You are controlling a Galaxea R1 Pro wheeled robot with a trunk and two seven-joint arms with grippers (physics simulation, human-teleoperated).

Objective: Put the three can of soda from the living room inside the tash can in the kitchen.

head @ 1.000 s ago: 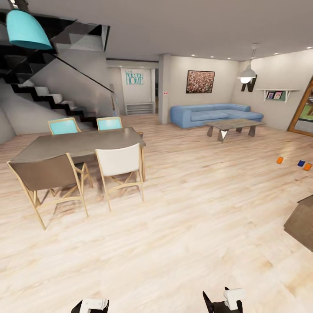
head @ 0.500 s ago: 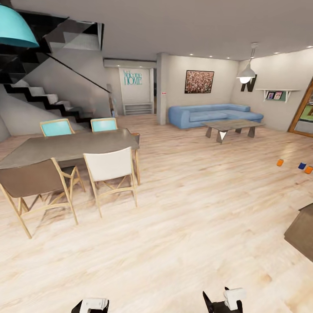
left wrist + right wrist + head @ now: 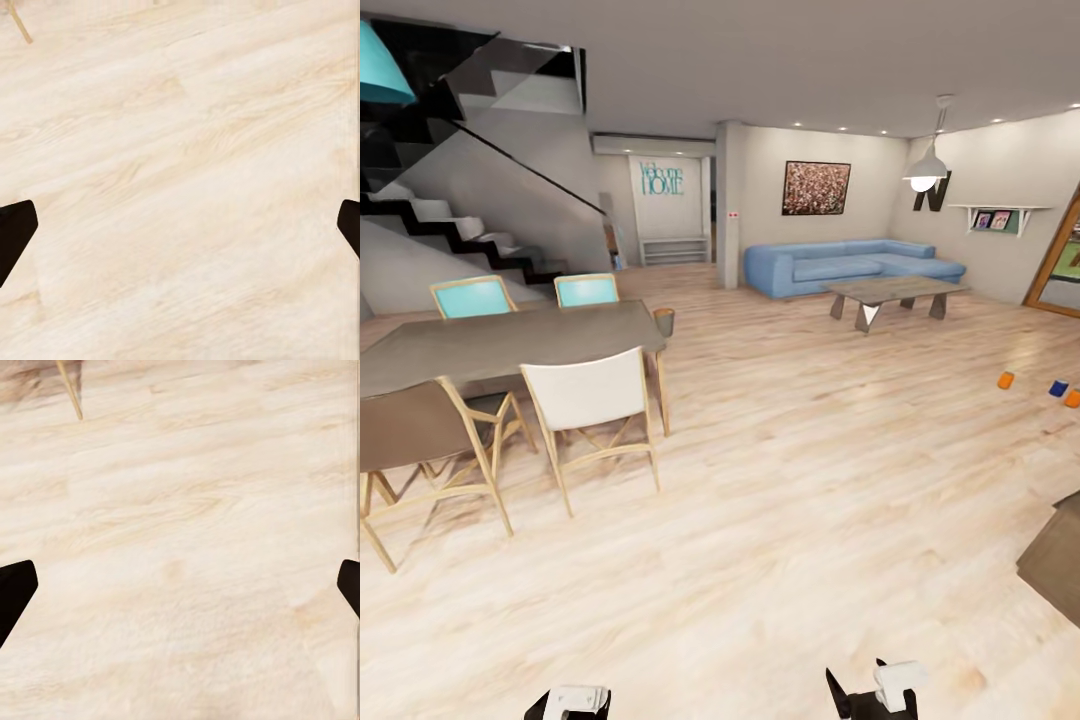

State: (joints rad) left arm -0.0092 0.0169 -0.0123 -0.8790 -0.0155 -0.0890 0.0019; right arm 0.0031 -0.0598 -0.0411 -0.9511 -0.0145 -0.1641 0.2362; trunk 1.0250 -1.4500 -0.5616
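Three cans of soda stand on the light wood floor at the far right of the head view: an orange one point(image 3: 1006, 380), a dark blue one point(image 3: 1057, 388) and a second orange one point(image 3: 1072, 398) at the frame edge. A small tapered tash can point(image 3: 664, 321) stands on the floor past the dining table's far corner. My left gripper point(image 3: 576, 702) and right gripper point(image 3: 872, 692) peek in at the bottom edge, far from the cans. Over bare floor, the left gripper point(image 3: 180, 240) and the right gripper point(image 3: 180, 600) are both open and hold nothing.
A grey dining table point(image 3: 500, 345) with several chairs fills the left side, stairs point(image 3: 460, 235) behind it. A blue sofa point(image 3: 850, 264) and low coffee table point(image 3: 895, 293) stand at the back. A dark wood cabinet corner point(image 3: 1060, 560) juts in at right. Wide floor lies ahead.
The whole view has shifted: the table and chairs slid left in the picture and the tash can came out from behind the table. The cans stay where they were. Both grippers look unchanged.
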